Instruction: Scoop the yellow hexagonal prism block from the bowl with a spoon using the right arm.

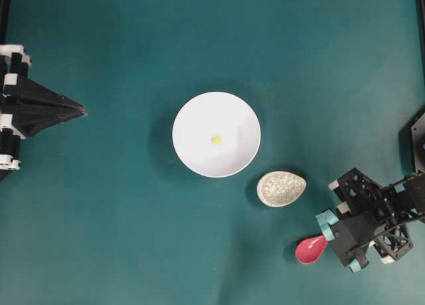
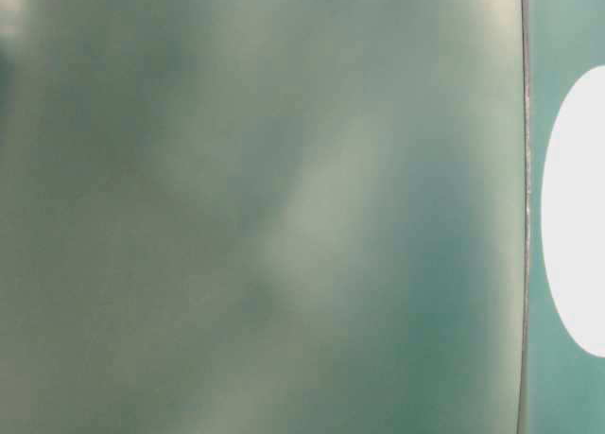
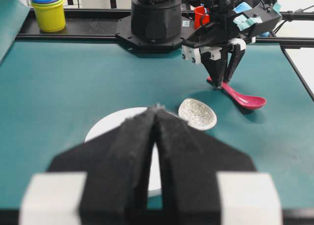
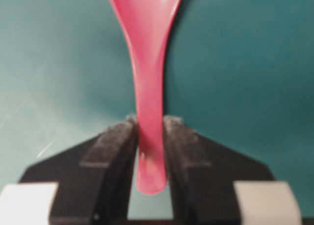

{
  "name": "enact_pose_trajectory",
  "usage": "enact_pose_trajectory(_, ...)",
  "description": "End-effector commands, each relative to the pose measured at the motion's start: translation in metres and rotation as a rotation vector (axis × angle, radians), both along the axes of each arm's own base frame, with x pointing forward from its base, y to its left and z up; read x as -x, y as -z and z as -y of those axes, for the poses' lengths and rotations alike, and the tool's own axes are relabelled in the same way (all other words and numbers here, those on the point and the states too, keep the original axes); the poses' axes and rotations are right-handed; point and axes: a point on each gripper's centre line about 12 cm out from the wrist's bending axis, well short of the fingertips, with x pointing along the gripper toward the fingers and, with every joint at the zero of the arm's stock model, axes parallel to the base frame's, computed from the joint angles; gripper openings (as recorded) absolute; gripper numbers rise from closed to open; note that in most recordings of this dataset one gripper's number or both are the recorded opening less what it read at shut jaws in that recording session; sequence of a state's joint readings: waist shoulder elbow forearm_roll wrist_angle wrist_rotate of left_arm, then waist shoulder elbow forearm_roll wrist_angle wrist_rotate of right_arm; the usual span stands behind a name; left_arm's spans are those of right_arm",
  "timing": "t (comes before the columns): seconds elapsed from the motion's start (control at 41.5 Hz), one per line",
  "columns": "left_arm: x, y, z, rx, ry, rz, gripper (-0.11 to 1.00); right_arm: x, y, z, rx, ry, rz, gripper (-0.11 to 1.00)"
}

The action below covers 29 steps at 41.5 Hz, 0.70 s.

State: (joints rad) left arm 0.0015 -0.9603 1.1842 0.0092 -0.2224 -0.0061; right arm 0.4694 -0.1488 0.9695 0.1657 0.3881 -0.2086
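The white bowl (image 1: 189,115) sits mid-table with the tiny yellow hexagonal block (image 1: 216,139) on its floor. The pink-red spoon (image 1: 310,250) lies on the mat at the front right, scoop pointing left. My right gripper (image 1: 330,237) points down over the spoon's handle. In the right wrist view both fingers (image 4: 117,137) press against the handle of the spoon (image 4: 147,48), so the right gripper (image 4: 150,124) is shut on it. My left gripper (image 1: 81,109) rests at the far left, shut and empty, with its tips (image 3: 157,110) meeting in front of the bowl (image 3: 105,127).
A speckled beige oval spoon rest (image 1: 281,188) lies between the bowl and the spoon. Stacked yellow and blue cups (image 3: 49,9) and a red cup (image 3: 198,14) stand beyond the mat's edge near the right arm's base (image 3: 156,19). The table-level view is mostly blur.
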Motion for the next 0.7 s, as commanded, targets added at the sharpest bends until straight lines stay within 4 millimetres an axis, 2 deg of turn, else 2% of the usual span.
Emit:
enact_pose_trajectory(0.0, -0.003, -0.01, 0.0, -0.002, -0.001, 0.026, 0.0, -0.002, -0.005, -0.003, -0.01, -0.005, 0.021, 0.28)
enact_pose_trajectory(0.193, -0.003, -0.01, 0.0, -0.002, -0.001, 0.026, 0.0, -0.005, -0.014, -0.005, -0.02, -0.005, 0.033, 0.26)
enact_pose_trajectory(0.507, -0.003, -0.01, 0.0, -0.003, -0.001, 0.023, 0.0, -0.008, -0.057, -0.005, -0.078, -0.003, 0.133, 0.24)
enact_pose_trajectory(0.676, -0.003, -0.01, -0.001, -0.003, -0.002, 0.023, 0.0, -0.005, -0.072, -0.001, -0.105, 0.012, 0.183, 0.24)
